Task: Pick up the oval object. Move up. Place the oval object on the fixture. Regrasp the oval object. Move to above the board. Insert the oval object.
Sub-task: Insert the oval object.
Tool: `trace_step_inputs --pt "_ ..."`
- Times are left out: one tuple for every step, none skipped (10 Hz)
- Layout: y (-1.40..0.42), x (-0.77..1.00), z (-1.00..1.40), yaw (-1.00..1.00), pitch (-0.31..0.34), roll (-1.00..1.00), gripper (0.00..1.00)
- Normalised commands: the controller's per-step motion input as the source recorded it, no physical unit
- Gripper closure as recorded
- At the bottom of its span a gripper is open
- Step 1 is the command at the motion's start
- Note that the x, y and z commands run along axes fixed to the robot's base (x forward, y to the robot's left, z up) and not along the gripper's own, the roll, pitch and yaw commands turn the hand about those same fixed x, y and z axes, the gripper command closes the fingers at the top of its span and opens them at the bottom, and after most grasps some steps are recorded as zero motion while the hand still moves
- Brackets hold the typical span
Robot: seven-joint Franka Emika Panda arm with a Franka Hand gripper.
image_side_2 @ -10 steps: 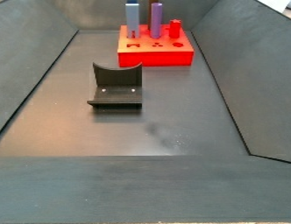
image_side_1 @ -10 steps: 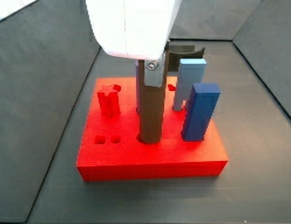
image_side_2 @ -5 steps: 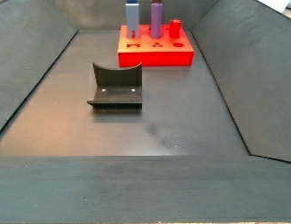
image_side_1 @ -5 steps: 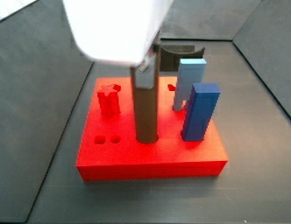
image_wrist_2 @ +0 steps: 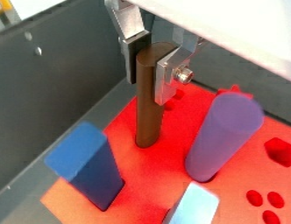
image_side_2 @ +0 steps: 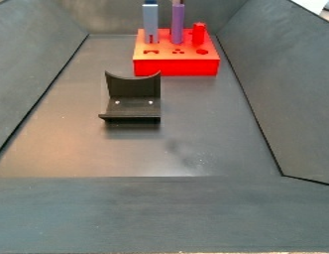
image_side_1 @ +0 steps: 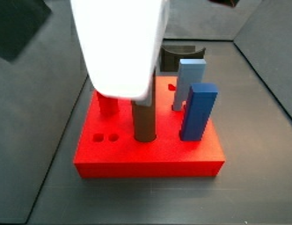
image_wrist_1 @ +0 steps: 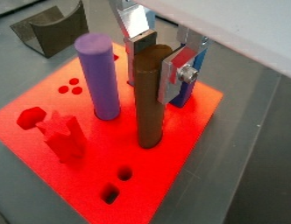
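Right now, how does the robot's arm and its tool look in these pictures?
The tool, above the red board, has two flat silver plate fingers. In both wrist views one plate carries a small round screw head. The body above the fingers is a smooth white housing, blocky with rounded edges. No cables or markings show.

Both wrist views look steeply down from close above the board [image_wrist_1: 183, 149], on opposite sides of the gripper [image_wrist_1: 159, 66], and share the oval object [image_wrist_2: 148, 96] and purple peg [image_wrist_2: 222, 136]. A side view sits near and high over the board [image_side_1: 149, 163], with the fixture [image_side_1: 180, 51] behind at 12 o'clock. Another side view looks from far along the floor, with the fixture [image_side_2: 130, 97] nearer and the board [image_side_2: 176, 62] beyond at 12 o'clock.
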Motion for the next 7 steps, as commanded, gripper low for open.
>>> trace_step_inputs --pt "0.0 0.45 -0.43 0.0 0.209 0.22 1.0" --pt "-0.03 0.68 -0.35 0.0 0.344 0.22 1.0" --pt "0.0 0.57 -0.35 0.0 0.26 0.15 1.0" --pt "0.0 0.2 -0.23 0.0 0.0 0.02 1.0" --pt "0.0 0.0 -0.04 0.0 -0.066 0.0 1.0" --pt "0.0 0.0 0.0 0.0 -0.009 -0.01 1.0" --pt "0.0 0.0 0.0 0.0 0.0 0.0 1.0"
